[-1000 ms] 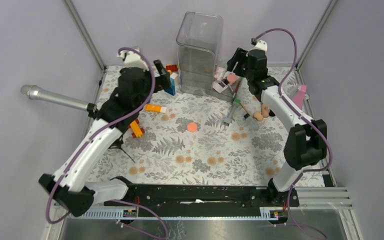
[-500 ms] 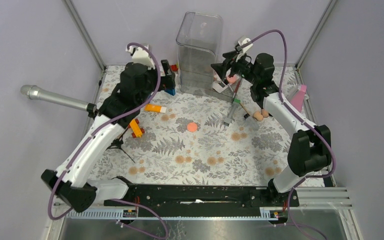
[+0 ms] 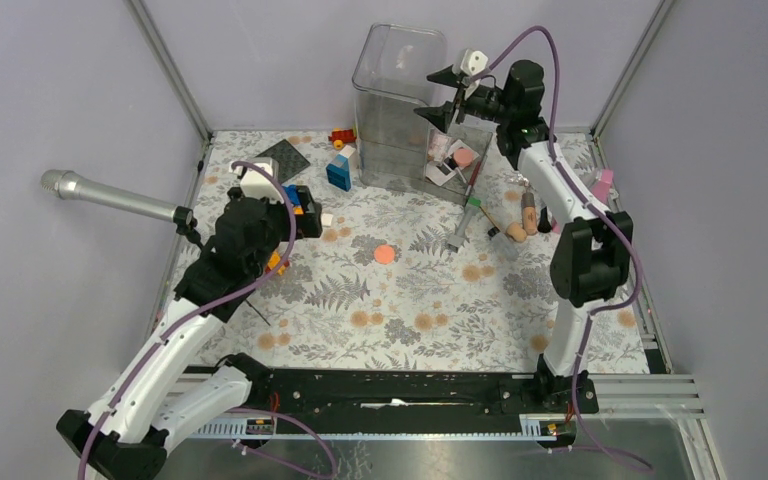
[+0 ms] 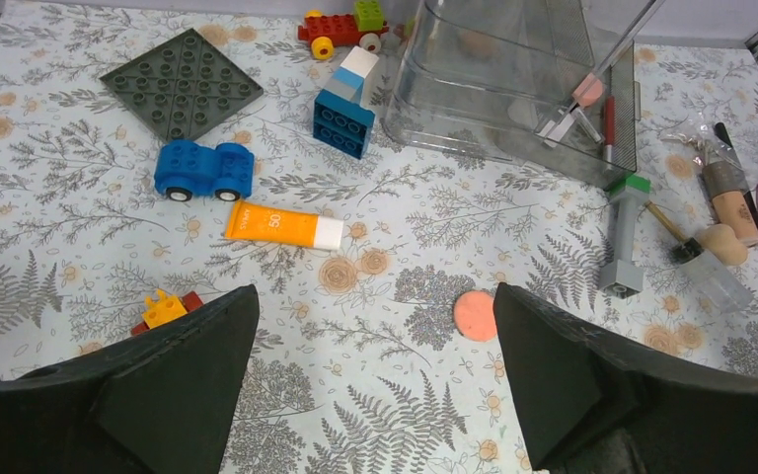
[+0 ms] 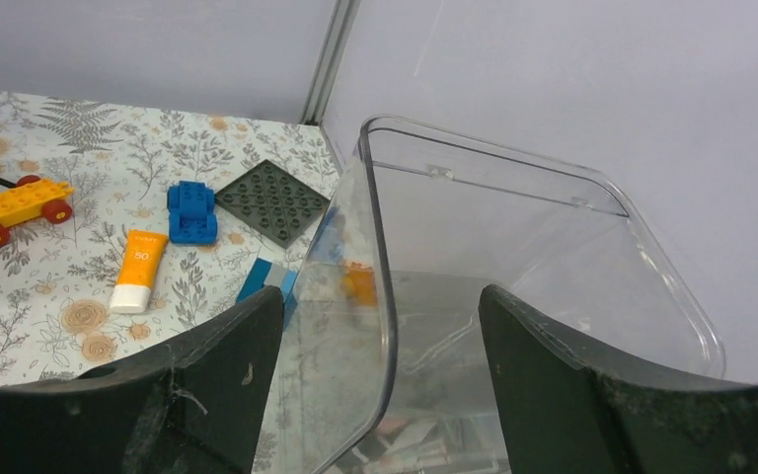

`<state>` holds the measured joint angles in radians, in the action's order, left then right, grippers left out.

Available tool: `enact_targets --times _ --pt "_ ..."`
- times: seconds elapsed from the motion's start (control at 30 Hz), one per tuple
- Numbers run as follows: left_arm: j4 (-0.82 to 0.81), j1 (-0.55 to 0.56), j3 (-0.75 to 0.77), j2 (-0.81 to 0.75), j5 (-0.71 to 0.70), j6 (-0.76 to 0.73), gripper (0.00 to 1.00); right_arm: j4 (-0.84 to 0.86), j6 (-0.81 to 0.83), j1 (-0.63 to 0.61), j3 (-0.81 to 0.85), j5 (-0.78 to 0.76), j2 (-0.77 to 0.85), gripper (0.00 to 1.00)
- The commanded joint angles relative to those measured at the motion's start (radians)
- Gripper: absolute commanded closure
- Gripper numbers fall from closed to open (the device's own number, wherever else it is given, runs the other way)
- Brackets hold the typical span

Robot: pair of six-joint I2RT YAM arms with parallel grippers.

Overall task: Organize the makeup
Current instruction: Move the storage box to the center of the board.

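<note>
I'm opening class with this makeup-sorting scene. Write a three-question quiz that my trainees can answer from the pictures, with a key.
1. True or false: the right arm's fingers grip a brush.
2. Which lies closest to the blue toy car? A) orange tube B) coral disc C) green-capped tube
3. Which arm hovers over the clear container?
Key: 1 false, they are open and empty; 2 A; 3 the right arm.
</note>
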<state>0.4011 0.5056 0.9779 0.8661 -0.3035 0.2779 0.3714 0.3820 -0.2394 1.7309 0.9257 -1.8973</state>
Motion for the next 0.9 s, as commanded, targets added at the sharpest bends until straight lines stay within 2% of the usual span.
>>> enact_targets --times 0.0,0.13,0.37,0.47,0.77,0.87 --pt "-0.101 -0.015 -0.037 -0.023 0.013 -0.002 0.01 -0.016 -0.023 0.009 0.155 0.151 -0.104 0.23" --pt "-0.091 -0.036 -0.038 -0.014 0.014 0.000 0.01 0.016 -0.100 0.009 0.231 0.173 -0.182 0.27" --pt "-0.100 -0.058 -0.048 -0.024 0.028 0.002 0.01 0.183 -0.247 0.008 0.221 0.132 -0.238 0.27" --pt "-0.101 -0.060 -0.048 -0.026 0.029 0.003 0.01 0.225 -0.296 0.009 0.231 0.147 -0.258 0.33" --pt "-0.100 -0.067 -0.051 -0.026 0.031 0.003 0.01 0.319 -0.446 0.009 0.277 0.199 -0.317 0.66" --pt "-0.100 -0.068 -0.051 -0.026 0.029 0.003 0.01 0.313 -0.457 0.009 0.289 0.214 -0.329 0.83"
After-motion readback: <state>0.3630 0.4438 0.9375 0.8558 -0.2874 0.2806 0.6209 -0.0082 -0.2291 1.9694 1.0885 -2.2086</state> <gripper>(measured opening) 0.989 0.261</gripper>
